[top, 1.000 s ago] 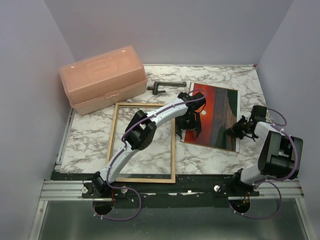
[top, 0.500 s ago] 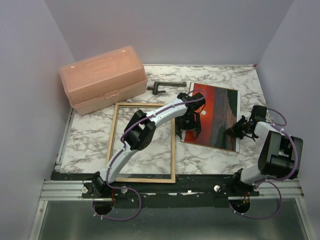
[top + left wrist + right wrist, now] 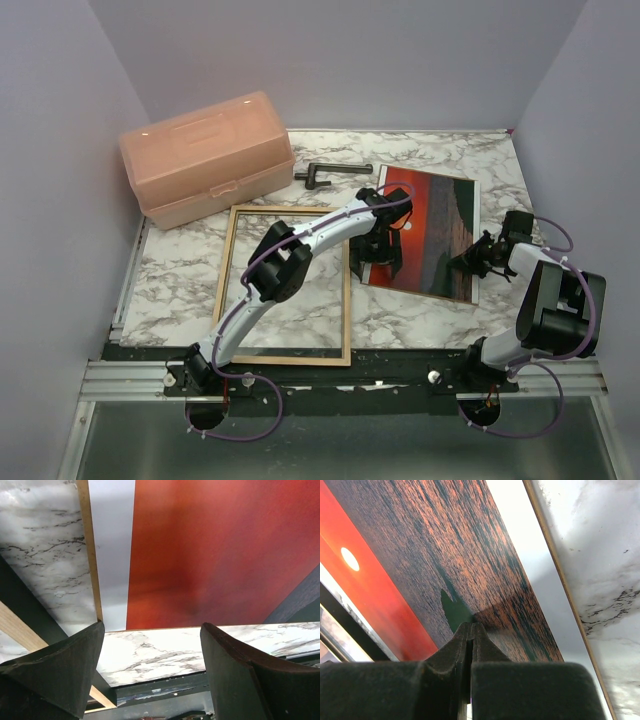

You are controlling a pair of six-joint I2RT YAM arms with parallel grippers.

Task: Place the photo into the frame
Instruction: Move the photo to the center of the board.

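While photo (image 3: 440, 222) lies outside frame (image 3: 222, 290): pickup step, I judge.
Left gripper (image 3: 152, 627): wide, over photo's edge.
Right gripper (image 3: 471, 626): closed, tip on photo.
Next: pinch, lift edge.

jaws: closed | tips: on photo (image 3: 445, 555) dark sea | table (image 3: 600, 555): marble

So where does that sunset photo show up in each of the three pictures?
Top external: the photo lies right of centre on the marble table.
Left wrist: the photo fills the upper right, mostly red sky.
Right wrist: the photo covers left and middle, sea and sun.
Shared landmark: the marble table beside it.
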